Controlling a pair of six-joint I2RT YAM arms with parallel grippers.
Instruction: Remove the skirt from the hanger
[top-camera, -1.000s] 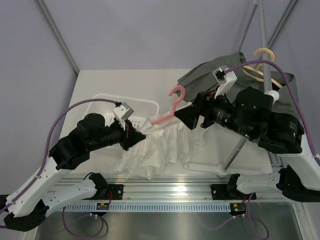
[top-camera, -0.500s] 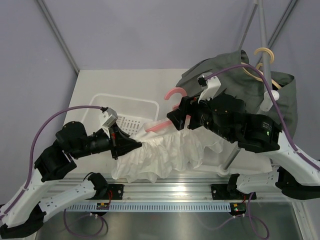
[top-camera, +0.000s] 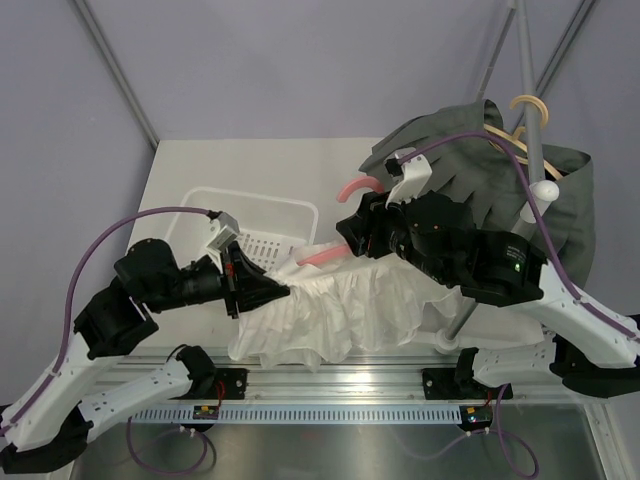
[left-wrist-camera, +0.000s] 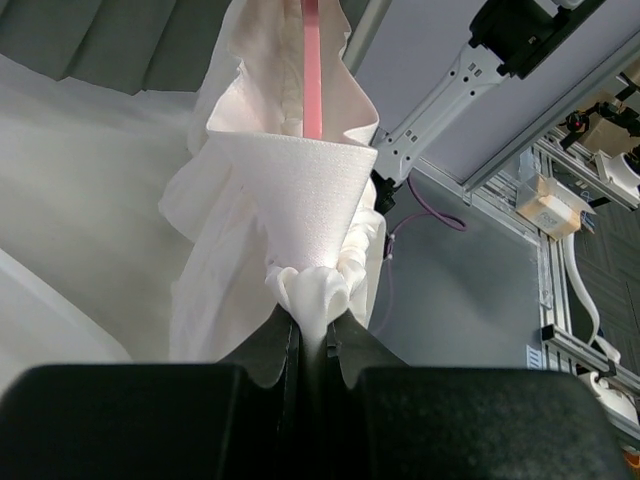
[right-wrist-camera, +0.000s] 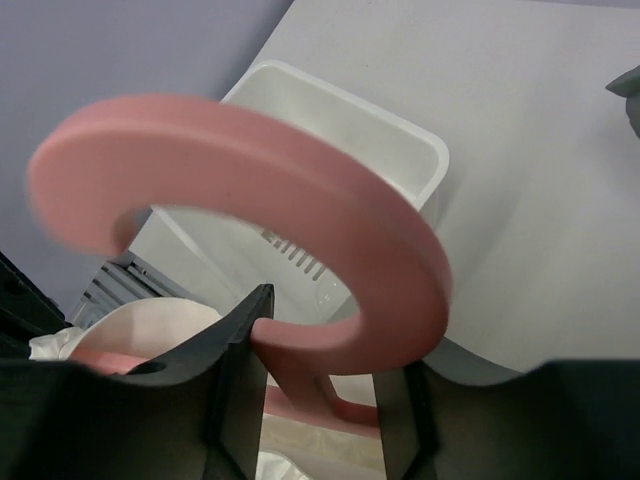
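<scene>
There's the left gripper (left-wrist-camera: 310, 338) clamped on the white skirt (top-camera: 345, 305) low in mid-frame, right gripper (right-wrist-camera: 320, 360) closing around the pink hanger's neck, so best pull apart along the bar, no jerks

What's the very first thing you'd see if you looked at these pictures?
Probably the white skirt, stretched between the two arms near the table's front edge, with the left gripper pinching one end. Next comes the pink hanger in the middle, its neck between the right gripper's closing fingers.
</scene>
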